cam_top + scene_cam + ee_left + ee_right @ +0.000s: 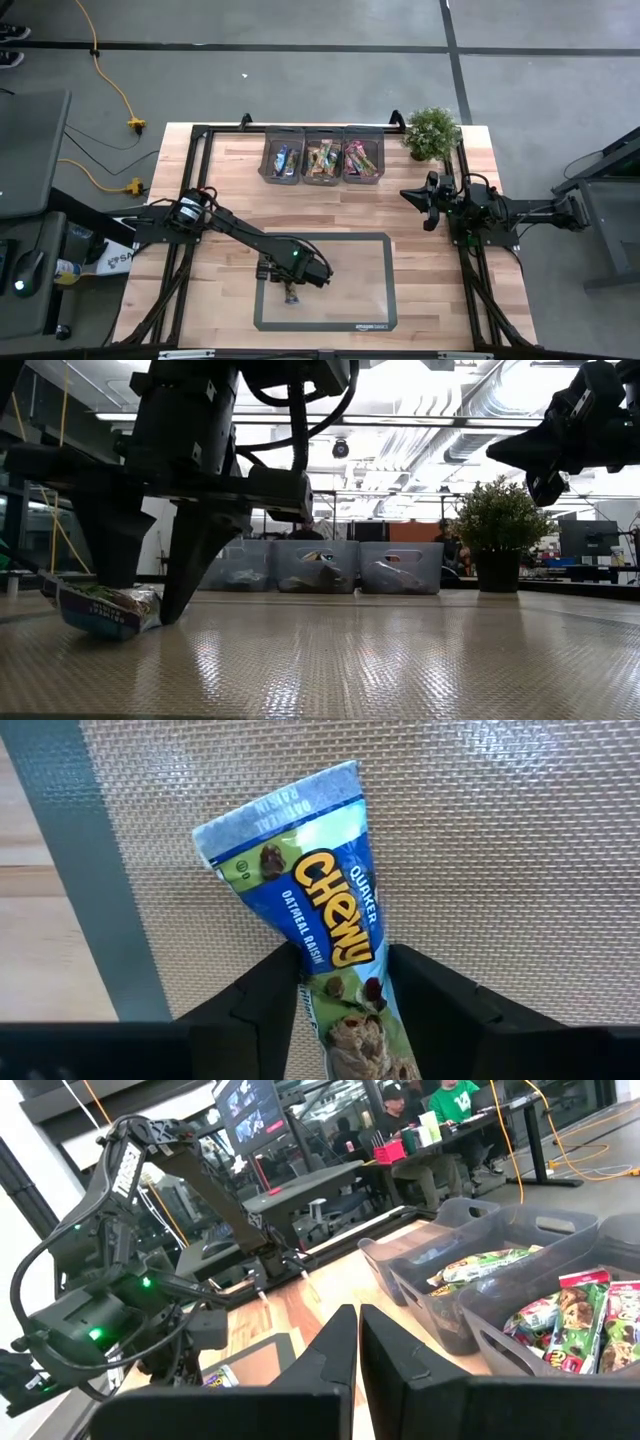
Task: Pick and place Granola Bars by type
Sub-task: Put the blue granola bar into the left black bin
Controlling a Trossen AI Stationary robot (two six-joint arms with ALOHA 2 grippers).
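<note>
Pinching blue granola bar [318, 935] between its two fingers [262, 1010]: left end effector [291, 288], lowered onto mesh mat [355, 280] near mat's left border. Bar lies on mat, one end protruding past fingertips. Right end effector [428, 200], fingers pressed together, raised above counter [230, 180] at right edge, beside potted plant [431, 132]. Three grey bins [322, 155] at counter's far side hold remaining bars [323, 160], well apart from mat.

Glossy blue bar [325, 925] wrapper (foil-like) on woven mesh mat [500, 850].
</note>
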